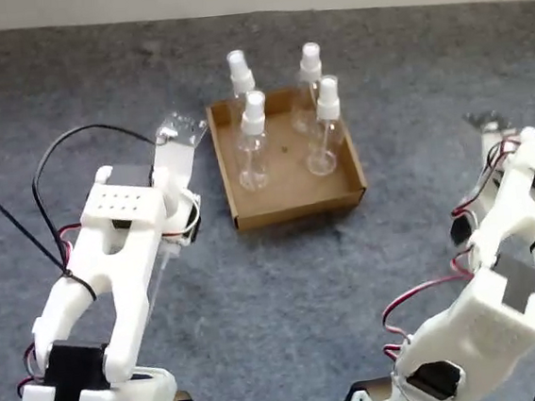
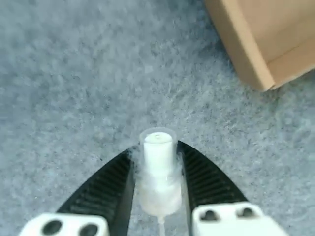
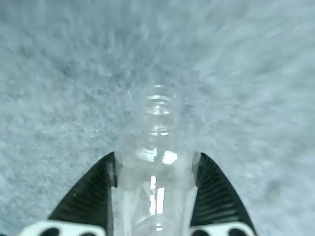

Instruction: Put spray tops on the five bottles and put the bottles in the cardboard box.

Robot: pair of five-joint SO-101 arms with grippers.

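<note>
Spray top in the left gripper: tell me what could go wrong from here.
1. The spray top sits pinched in the left gripper; if tilted, it may miss the narrow open neck of the bottle in the right gripper.
2. That smooth clear bottle could slip or twist under pressing.
3. Four capped bottles crowd the cardboard box; lowering the fifth might topple one.

The left arm (image 1: 113, 272) is leaning forward, its hand (image 2: 155, 150) pointing down and pinching a spray top (image 2: 158, 172) between black ribbed fingers (image 2: 110, 187). The right arm (image 1: 514, 252) is angling forward too, its hand (image 3: 156, 160) clasping an uncapped clear bottle (image 3: 156, 196) just below the neck.
</note>
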